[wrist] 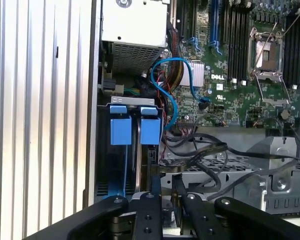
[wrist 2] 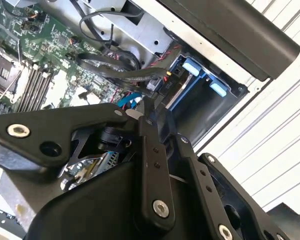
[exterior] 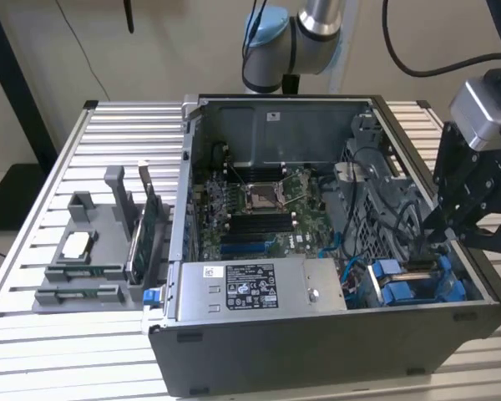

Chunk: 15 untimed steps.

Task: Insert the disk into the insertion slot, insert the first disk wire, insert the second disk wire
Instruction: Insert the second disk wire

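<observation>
The disk (exterior: pixel 413 286) sits in its blue carrier inside the insertion slot, at the front corner of the open computer case on the exterior view's right. Its blue handle tabs (wrist: pixel 121 129) (wrist 2: pixel 192 67) show in both wrist views. My gripper (exterior: pixel 427 241) hangs just above the rear end of the disk, inside the case. Its fingers are drawn together (wrist 2: pixel 140 112) (wrist: pixel 166 189), and I cannot make out anything held between them. A bundle of black disk wires (wrist: pixel 200 150) (wrist 2: pixel 105 67) ends in a connector (wrist 2: pixel 155 84) close to the disk and the fingertips. A blue cable (wrist: pixel 172 95) loops nearby.
A grey labelled power supply box (exterior: pixel 250 288) lies along the case front beside the disk bay. The motherboard (exterior: pixel 267 209) covers the case floor. A grey fixture (exterior: pixel 92 251) holding parts stands on the slatted table (exterior: pixel 33 334) at the exterior view's left.
</observation>
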Each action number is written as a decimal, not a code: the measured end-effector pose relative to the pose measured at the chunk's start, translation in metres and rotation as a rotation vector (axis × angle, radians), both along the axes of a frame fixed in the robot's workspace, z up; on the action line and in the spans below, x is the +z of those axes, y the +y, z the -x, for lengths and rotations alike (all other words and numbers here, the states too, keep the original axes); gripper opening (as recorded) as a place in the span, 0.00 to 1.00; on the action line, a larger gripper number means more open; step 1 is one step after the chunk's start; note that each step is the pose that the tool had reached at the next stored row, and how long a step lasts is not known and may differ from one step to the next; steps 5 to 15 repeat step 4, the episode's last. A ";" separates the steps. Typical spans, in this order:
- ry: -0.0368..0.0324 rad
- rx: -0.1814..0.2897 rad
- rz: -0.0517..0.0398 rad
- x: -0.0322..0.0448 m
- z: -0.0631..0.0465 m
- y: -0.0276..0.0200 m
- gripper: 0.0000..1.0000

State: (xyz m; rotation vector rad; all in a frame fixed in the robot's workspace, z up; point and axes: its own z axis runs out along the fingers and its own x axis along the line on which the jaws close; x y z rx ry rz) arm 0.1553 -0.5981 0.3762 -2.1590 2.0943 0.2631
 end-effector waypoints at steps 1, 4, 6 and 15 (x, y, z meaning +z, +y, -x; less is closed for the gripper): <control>0.0000 0.000 0.0003 0.0008 0.000 0.0000 0.24; 0.0000 0.000 0.0003 0.0016 0.000 0.0000 0.24; 0.0000 0.000 0.0003 0.0016 0.000 0.0000 0.24; 0.0000 0.000 0.0003 0.0016 0.000 0.0000 0.24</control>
